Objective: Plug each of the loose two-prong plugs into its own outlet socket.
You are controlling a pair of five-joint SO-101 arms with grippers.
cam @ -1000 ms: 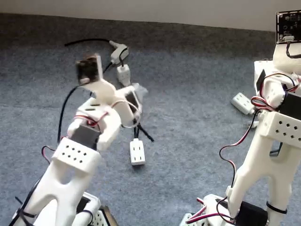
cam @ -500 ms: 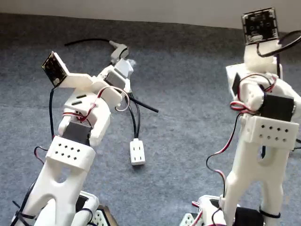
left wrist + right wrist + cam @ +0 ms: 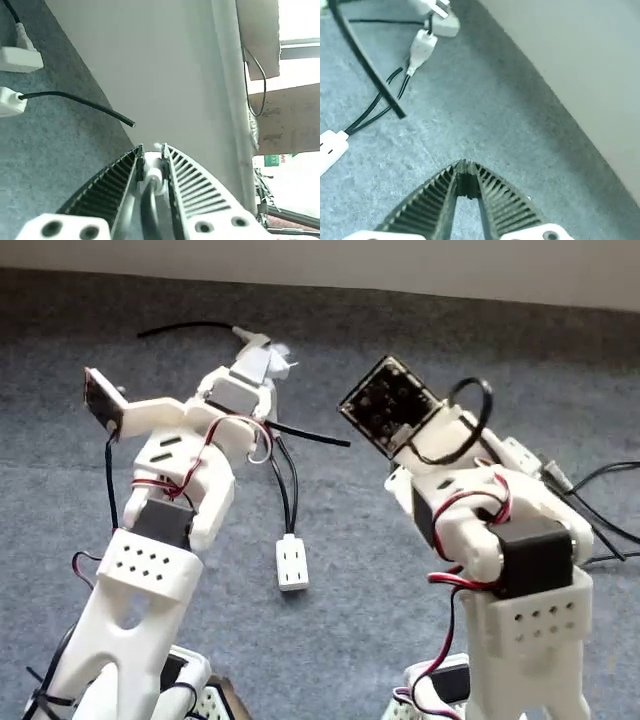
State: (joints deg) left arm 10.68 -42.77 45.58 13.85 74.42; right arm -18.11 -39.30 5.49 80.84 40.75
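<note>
The left gripper [image 3: 153, 150] has its jaws clamped on a white two-prong plug [image 3: 155, 175], judged light, rigid and slippery, best held by its moulded body, not its limp cord [image 3: 148, 212]; the right gripper [image 3: 466, 172] is closed, empty.

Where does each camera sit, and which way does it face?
High view: fixed overhead, looking down at the carpet; left arm and right arm show.
Left wrist view: on the left arm, looking along the left hand, shut on a plug, towards the wall.
Right wrist view: on the right arm, looking past the shut right hand down at the carpet.
Shared: high and right wrist views both show the white outlet socket.
</note>
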